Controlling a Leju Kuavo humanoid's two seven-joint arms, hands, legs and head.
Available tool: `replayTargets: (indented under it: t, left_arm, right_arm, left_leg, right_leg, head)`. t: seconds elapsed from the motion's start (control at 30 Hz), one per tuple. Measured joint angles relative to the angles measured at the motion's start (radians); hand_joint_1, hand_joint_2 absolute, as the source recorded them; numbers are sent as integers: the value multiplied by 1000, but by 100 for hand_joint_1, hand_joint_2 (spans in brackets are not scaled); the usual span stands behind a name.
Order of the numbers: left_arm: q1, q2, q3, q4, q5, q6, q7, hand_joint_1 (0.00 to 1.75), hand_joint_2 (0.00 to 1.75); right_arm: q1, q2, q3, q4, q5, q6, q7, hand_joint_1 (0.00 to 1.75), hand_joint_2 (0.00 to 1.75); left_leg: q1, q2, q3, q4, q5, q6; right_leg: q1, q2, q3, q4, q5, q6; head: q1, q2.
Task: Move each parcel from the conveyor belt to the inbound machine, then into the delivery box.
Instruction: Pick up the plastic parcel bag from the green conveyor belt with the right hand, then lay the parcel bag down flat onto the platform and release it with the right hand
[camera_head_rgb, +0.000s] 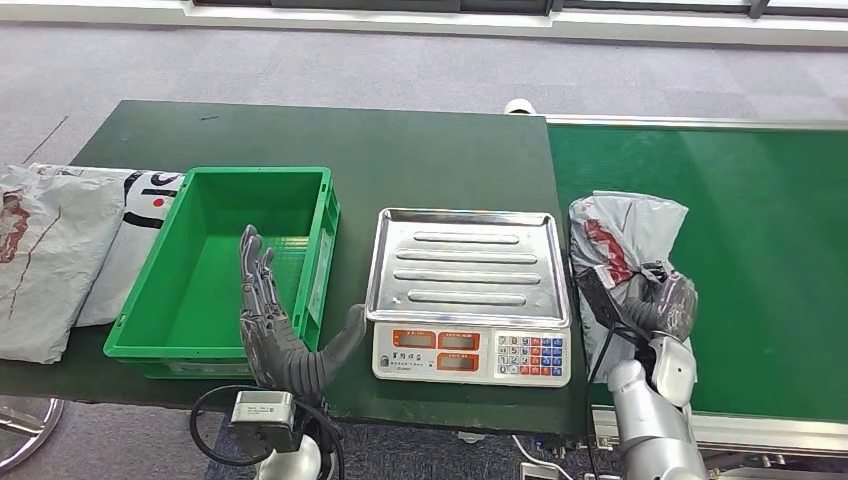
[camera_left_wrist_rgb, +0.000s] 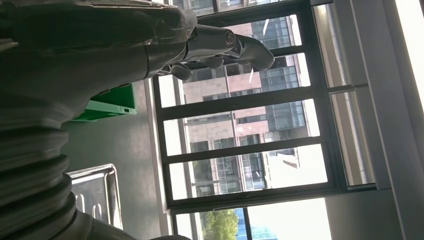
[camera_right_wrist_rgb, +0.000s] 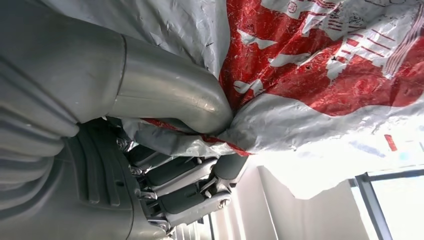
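Conveyor belt (camera_head_rgb: 760, 270), green and wide, is seen at the right, beside a dark green table (camera_head_rgb: 400, 150). On the table a green delivery box (camera_head_rgb: 300, 190) stands next to the inbound machine (camera_head_rgb: 470, 265), a scale with a steel tray. Two flat grey bags (camera_head_rgb: 60, 250) lie to the left of the box. A grey and red parcel (camera_head_rgb: 625, 235) is gripped by the right hand (camera_head_rgb: 665, 305) at the belt's near edge, thumb and fingers (camera_right_wrist_rgb: 190, 185) pressed into its wrapping. The left hand (camera_head_rgb: 275, 325) is held upright before the box, fingers spread, holding nothing.
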Motion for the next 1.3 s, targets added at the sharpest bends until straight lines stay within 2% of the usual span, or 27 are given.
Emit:
replayTargets:
  t: [0.27,0.43,0.6,0.77,1.1,1.17,1.3]
  left_arm:
    - [1,0,7,5,6,0,0,0,175]
    - [1,-1,13,11,9,0,0,0,175]
    - [0,-2,14,16,12,0,0,0,175]
    - [-2,-2,14,25,16,0,0,0,175]
    - [-4,-5,14,33,8,0,0,0,175]
    - [-4,-5,14,33,5,0,0,0,175]
    - [-9,-7,14,37,0,0,0,0,175]
  right_arm:
    - [84,69,19,-286,-47,-1,-130,175,175]
    - [116,128,3,-470,-87,0,-266,175,175]
    - [131,185,-36,-619,-182,0,-424,175,175]
    - [147,212,-38,-732,-257,0,-455,175,175]
    - [152,234,-6,-762,-286,1,-429,175,175]
    - [137,236,-3,-726,-366,1,-459,175,175]
    - [103,240,8,-658,-679,1,-564,175,175]
  left_leg:
    - [0,0,0,0,0,0]
    - [0,0,0,0,0,0]
    - [0,0,0,0,0,0]
    - [0,0,0,0,0,0]
    - [0,0,0,0,0,0]
    - [0,1,1,0,0,0]
    - [0,0,1,0,1,0]
  right_leg:
    - [0,0,0,0,0,0]
    - [0,0,0,0,0,0]
    - [0,0,0,0,0,0]
    - [0,0,0,0,0,0]
    - [0,0,0,0,0,0]
    - [0,1,0,0,0,-1]
    - [0,0,1,0,0,-1]
  head:
    - [0,0]
    - [0,0]
    - [0,0]
    - [0,0]
    - [0,0]
    - [0,0]
    - [0,0]
